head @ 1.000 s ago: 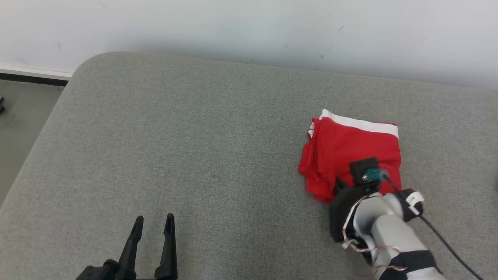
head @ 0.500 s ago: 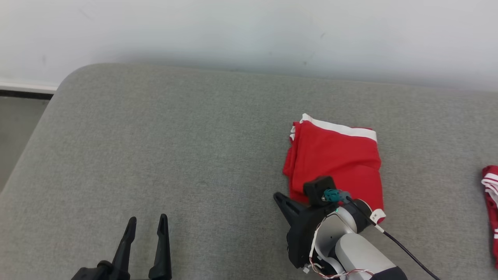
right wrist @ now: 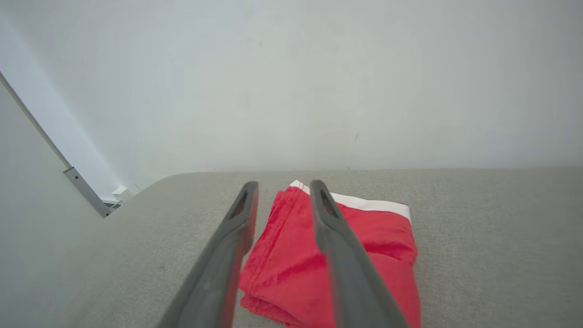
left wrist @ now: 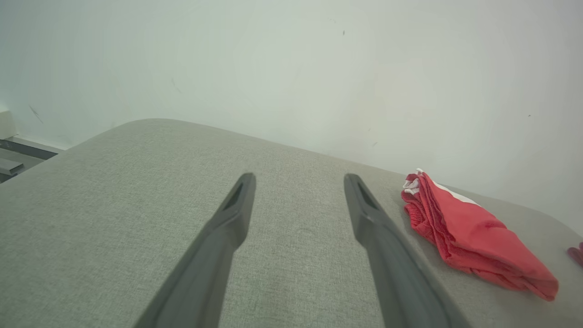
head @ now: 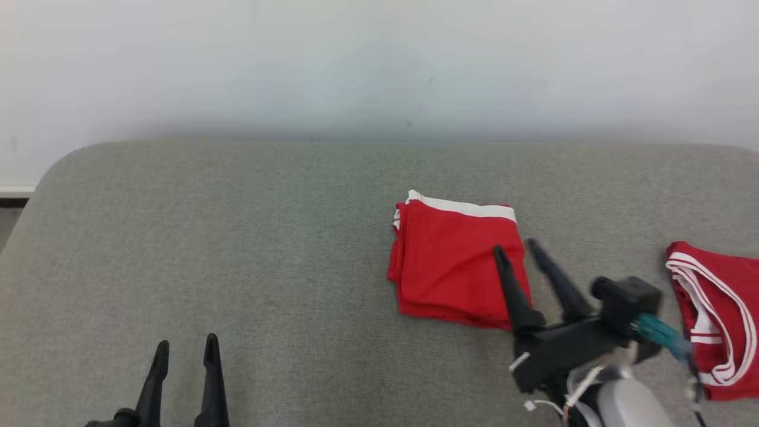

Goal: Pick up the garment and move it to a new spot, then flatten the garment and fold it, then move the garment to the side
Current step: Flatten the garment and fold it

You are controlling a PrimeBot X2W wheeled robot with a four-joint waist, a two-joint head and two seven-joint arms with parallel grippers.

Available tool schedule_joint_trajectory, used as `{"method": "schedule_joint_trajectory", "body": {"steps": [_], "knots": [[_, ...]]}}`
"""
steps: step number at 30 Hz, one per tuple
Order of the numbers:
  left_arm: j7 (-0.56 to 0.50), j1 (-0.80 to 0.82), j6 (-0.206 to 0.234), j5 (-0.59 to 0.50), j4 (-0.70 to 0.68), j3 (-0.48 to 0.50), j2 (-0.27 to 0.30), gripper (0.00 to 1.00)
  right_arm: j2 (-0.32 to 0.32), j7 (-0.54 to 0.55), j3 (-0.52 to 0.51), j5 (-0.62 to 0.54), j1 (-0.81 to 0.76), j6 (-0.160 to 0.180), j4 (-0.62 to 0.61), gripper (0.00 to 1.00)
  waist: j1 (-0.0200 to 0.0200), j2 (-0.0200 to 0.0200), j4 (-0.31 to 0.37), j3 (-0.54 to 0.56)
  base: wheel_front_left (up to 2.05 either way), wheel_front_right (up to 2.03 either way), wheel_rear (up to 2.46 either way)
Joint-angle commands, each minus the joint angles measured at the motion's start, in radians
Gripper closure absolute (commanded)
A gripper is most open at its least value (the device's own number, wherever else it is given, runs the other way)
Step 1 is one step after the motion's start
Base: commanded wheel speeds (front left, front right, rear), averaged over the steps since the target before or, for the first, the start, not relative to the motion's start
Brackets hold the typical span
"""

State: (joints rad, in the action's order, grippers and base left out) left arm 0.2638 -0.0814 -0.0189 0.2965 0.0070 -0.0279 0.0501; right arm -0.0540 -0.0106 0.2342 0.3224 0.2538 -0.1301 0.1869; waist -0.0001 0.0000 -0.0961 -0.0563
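Garment point(head: 453, 267) released; right gripper point(head: 514, 245) now lifted clear.

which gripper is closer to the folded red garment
Right. The right gripper is over the right edge of the folded red garment; the left gripper is well off to its left, near the front of the cushion.

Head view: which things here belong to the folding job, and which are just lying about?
In the job:
- folded red garment, white band
- right arm's fingers, apart over it
- grey cushion underneath

Lying about:
- second red garment, white trim, far right
- left arm's fingers, open, idle
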Motion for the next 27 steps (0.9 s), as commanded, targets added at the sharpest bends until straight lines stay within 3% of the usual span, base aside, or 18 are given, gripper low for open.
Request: {"method": "schedule_joint_trajectory", "body": {"steps": [1, 8, 13, 27], "knots": [[0.0, -0.009, -0.007, -0.017, -0.002, 0.014, 0.0, 0.0, -0.009, -0.022, -0.046, 0.007, -0.051, -0.001, -0.069, 0.0, 0.0001, 0.0, 0.033, 0.023, 0.0, 0.0, 0.0], [0.0, -0.008, -0.017, -0.032, 0.012, 0.038, 0.001, 0.0, -0.034, -0.055, -0.188, -0.019, -0.17, -0.001, -0.169, 0.0, 0.0001, 0.0, 0.052, 0.038, 0.0, 0.0, 0.0], [0.0, -0.006, -0.025, -0.034, 0.041, 0.03, 0.0, 0.0, -0.065, -0.077, -0.254, 0.002, -0.243, -0.001, -0.153, 0.0, 0.0001, 0.0, 0.057, 0.052, 0.0, 0.0, 0.0], [0.0, -0.017, -0.044, -0.056, 0.121, 0.044, 0.001, 0.0, -0.087, -0.118, -0.212, 0.016, -0.294, -0.001, -0.034, 0.0, 0.0001, 0.0, 0.077, 0.08, 0.0, 0.0, 0.0]]}}
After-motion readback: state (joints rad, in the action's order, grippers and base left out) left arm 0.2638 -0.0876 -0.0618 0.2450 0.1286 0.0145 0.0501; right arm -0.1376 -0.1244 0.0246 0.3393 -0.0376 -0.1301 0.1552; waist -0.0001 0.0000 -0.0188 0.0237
